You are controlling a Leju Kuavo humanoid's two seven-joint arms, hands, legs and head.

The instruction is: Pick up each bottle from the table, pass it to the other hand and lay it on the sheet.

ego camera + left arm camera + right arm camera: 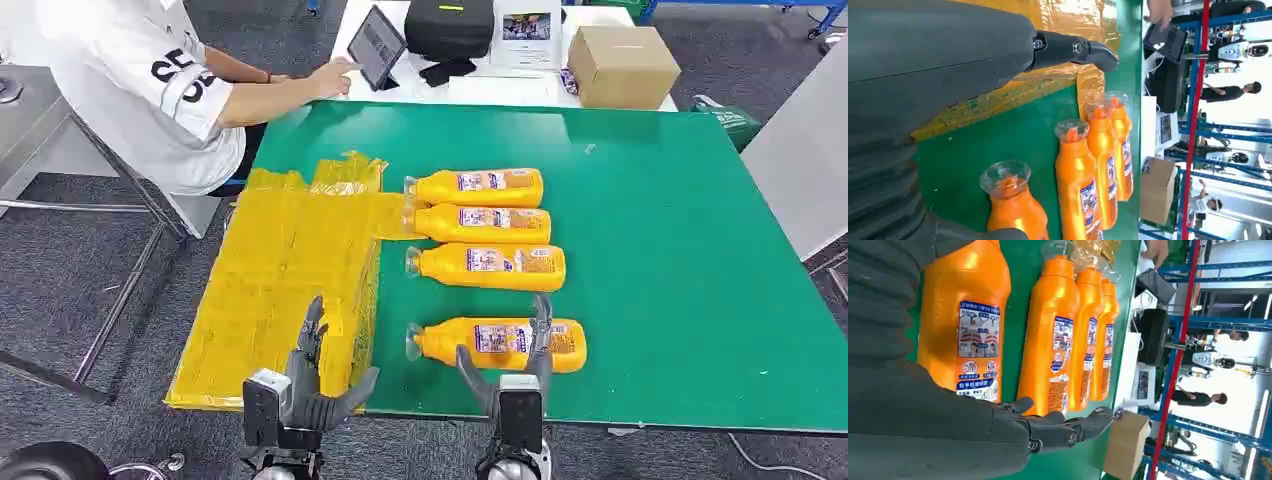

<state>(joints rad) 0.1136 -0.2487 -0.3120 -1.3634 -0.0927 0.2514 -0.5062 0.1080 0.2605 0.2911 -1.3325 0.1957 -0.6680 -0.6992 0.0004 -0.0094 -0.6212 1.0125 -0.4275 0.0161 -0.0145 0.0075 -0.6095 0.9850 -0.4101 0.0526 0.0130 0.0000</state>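
Bottles, four of them, lie on their sides in a row on the green table (pixel 680 250), clear caps pointing left toward the yellow sheet (pixel 280 280) that covers the table's left part. The nearest bottle (pixel 497 344) lies a little apart from the other three (pixel 487 228), of which the farthest two reach the sheet's right edge with their caps. The right robot hand (pixel 520 350) hovers at the nearest bottle with fingers spread, one long finger reaching over its labelled middle and the thumb on the near side; whether it touches the plastic I cannot tell. The left robot hand (pixel 318 375) is also spread and holds nothing, over the near edge of the sheet. Each bottle looks full of orange liquid, so it is probably fairly heavy, and the smooth glossy plastic is likely slippery; the body should be stiff enough to take a firm squeeze without crushing. The best hold seems to be around the broad labelled middle, near the balance point, leaving the neck end or the base free for the other robot hand to take over. A grip near the narrow neck would let the heavy base swing down. At the far left a person (pixel 150 80) sits touching a tablet (pixel 376 46).
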